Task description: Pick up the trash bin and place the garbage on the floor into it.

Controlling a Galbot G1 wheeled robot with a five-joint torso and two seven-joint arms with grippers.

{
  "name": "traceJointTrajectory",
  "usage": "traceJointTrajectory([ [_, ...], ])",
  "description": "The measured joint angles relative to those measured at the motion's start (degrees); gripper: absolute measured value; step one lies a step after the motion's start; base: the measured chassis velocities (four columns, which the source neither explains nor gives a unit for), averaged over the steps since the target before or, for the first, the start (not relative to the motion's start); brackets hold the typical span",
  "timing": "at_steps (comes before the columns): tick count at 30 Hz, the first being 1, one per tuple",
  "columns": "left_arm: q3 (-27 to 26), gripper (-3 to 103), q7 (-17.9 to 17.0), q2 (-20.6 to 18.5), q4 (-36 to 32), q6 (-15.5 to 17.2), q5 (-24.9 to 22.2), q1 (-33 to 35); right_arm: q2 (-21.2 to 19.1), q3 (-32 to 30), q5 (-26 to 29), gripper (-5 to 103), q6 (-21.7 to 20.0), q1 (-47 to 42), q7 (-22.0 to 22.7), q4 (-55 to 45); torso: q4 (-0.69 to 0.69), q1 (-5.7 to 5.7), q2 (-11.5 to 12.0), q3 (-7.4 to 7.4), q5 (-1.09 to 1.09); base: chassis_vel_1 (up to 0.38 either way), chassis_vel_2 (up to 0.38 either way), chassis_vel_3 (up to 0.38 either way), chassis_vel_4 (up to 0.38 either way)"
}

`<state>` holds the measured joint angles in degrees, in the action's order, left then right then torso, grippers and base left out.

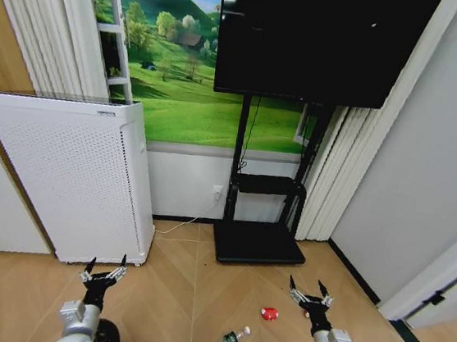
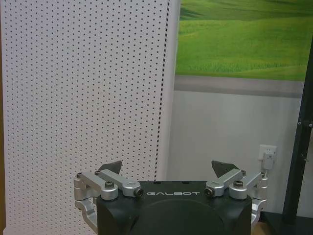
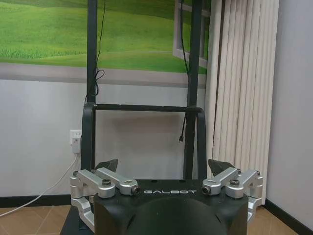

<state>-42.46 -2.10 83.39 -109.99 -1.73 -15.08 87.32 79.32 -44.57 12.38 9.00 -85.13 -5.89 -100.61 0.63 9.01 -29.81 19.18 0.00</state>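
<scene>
At the bottom of the head view the black trash bin (image 1: 108, 337) peeks out beside my left arm, mostly hidden. The garbage lies on the wooden floor: a small clear bottle with a green label (image 1: 234, 337), a red scrap (image 1: 269, 313), and a red bit (image 1: 305, 313) right behind my right gripper. My left gripper (image 1: 103, 271) is held up in front of me, open and empty, above the bin. My right gripper (image 1: 310, 294) is likewise raised, open and empty. In the wrist views the left gripper (image 2: 168, 169) faces the white perforated appliance and the right gripper (image 3: 165, 166) faces the TV stand.
A tall white perforated appliance (image 1: 71, 178) stands at the left against the wall. A black TV stand (image 1: 257, 242) with a large screen (image 1: 318, 41) is straight ahead, with a white cable (image 1: 181, 227) on the floor. Grey wall and door frame (image 1: 439, 278) close off the right.
</scene>
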Motion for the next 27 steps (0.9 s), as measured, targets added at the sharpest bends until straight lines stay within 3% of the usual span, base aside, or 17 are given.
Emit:
traceJointTrajectory([
  [27,-0.1,100,0.1,-0.2,0.1,0.0,-0.2,0.0,0.0,-0.1,-0.1,100,0.1,-0.4,-0.1,-0.2,0.00,-2.29,6.4,-4.09,0.00,0.000,0.000,0.000,0.000],
])
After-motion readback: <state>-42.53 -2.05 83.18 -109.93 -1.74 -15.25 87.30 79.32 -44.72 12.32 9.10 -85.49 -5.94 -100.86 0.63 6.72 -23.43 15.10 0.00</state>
